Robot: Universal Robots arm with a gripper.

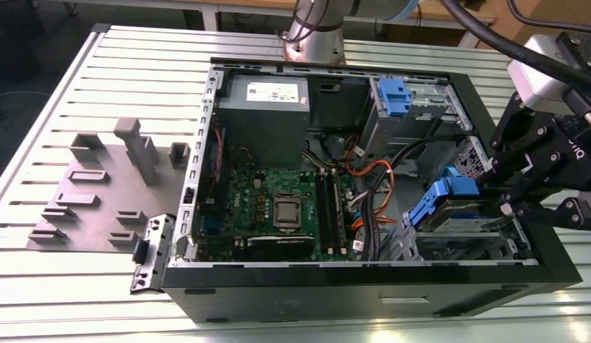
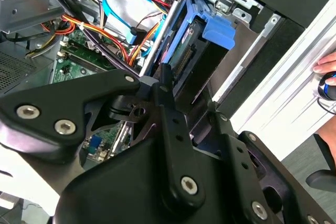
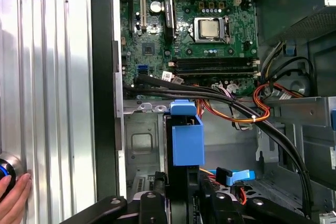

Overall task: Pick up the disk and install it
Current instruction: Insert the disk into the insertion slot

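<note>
At 3 o'clock in the exterior view, the gripper hides the label and rear end of the disk. The first wrist view's edge cuts off a hand; the exterior view's edge at 12 o'clock cuts off the arm.

Exterior view overlooks case; both wrist views close.

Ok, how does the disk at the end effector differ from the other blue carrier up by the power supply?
The disk stands tilted, sticking up; the other carrier sits level, pushed in. The end effector grips the disk; the other carrier stands well apart from it. Both have blue plastic handles.
</note>
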